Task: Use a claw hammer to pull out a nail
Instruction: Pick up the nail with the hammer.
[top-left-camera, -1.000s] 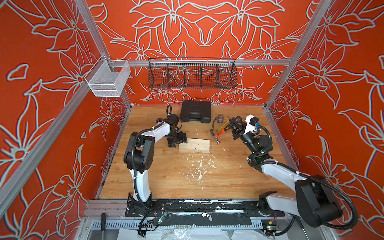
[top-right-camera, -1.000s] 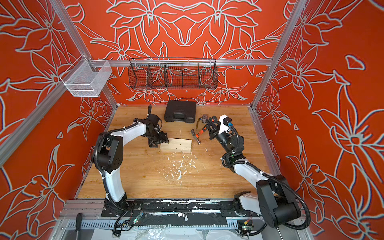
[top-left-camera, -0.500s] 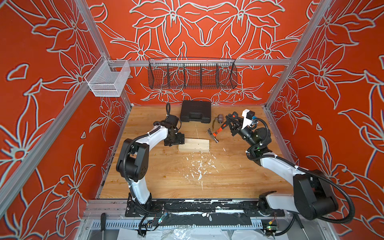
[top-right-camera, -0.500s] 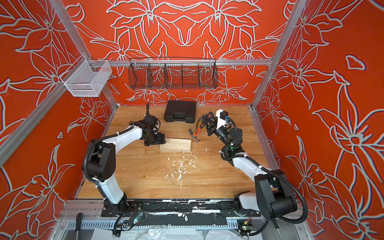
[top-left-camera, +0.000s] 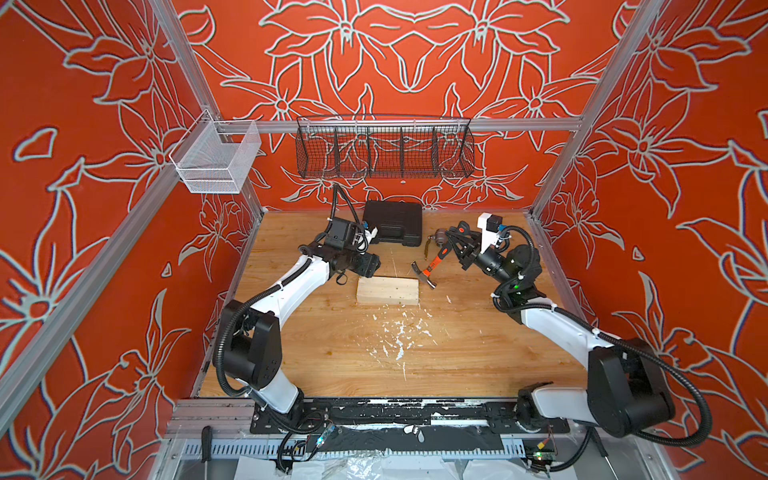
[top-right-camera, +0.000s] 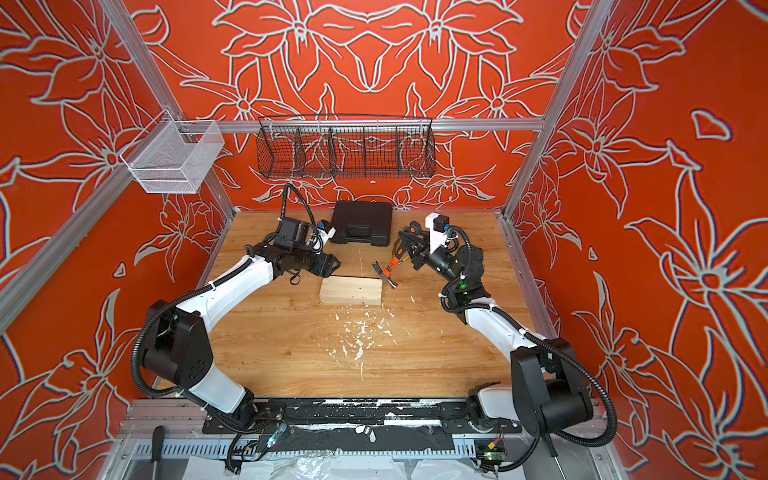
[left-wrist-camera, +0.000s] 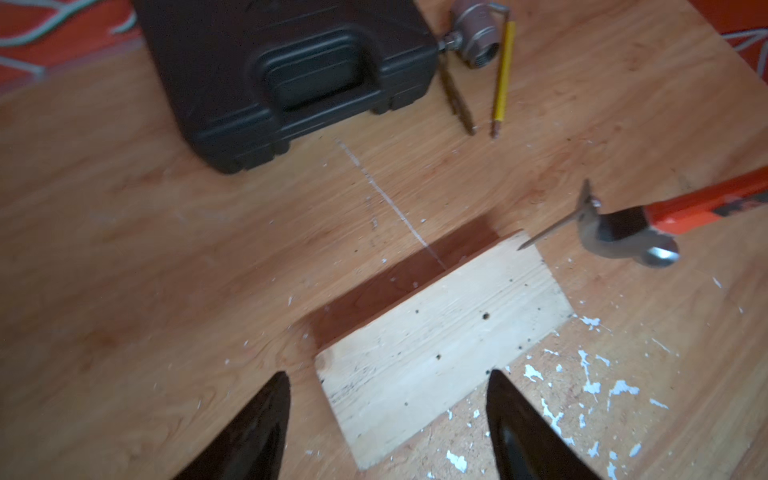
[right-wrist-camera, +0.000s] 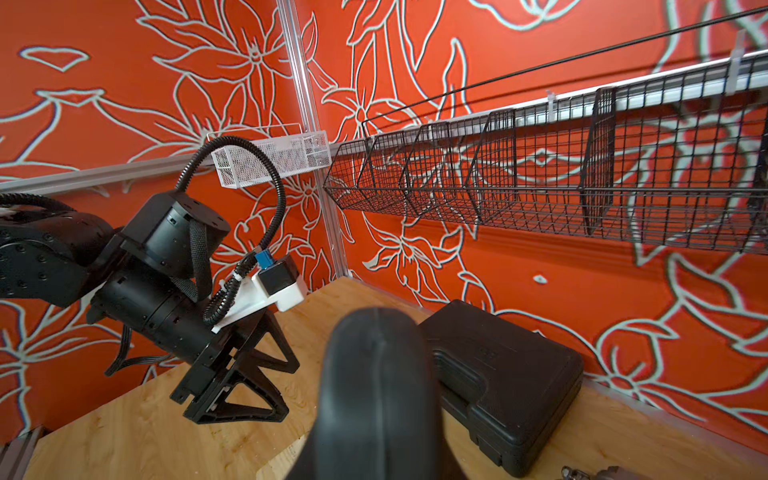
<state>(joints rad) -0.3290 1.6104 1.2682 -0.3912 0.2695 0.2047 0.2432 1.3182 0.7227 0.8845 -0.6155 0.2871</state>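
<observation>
Hammer (top-left-camera: 433, 264) sits clamped in the right gripper (top-left-camera: 452, 246), which grips low on the handle, near the black rubber end (right-wrist-camera: 374, 374). In a top view, with the back wall at 12 o'clock, the shaft slants from 2 o'clock down to the head. The head hangs just off the block (top-left-camera: 388, 291) at its 2 o'clock corner. Nail (left-wrist-camera: 548, 230) is lodged in the claw, a thin pin slanting down with its point at that corner's edge. Whether the point is in the wood or just clear of it I cannot tell. Left gripper (left-wrist-camera: 387, 372) stands wide above the block's 10 o'clock end, the fingers raised clear of it.

As for handling, the hammer is stiff and head-heavy. A hold this far back gives good leverage but lets the head sag or twist, though the rubber should give friction enough. The nail is light, stiff and smooth, and it seems to be kept only by its small head wedged in the fork, so any roll of the claw may drop it. The block looks like light softwood that would lift or skid under a pull. It wants clamping across its width at the end away from the hammer, where the left fingers hover above it.
</observation>
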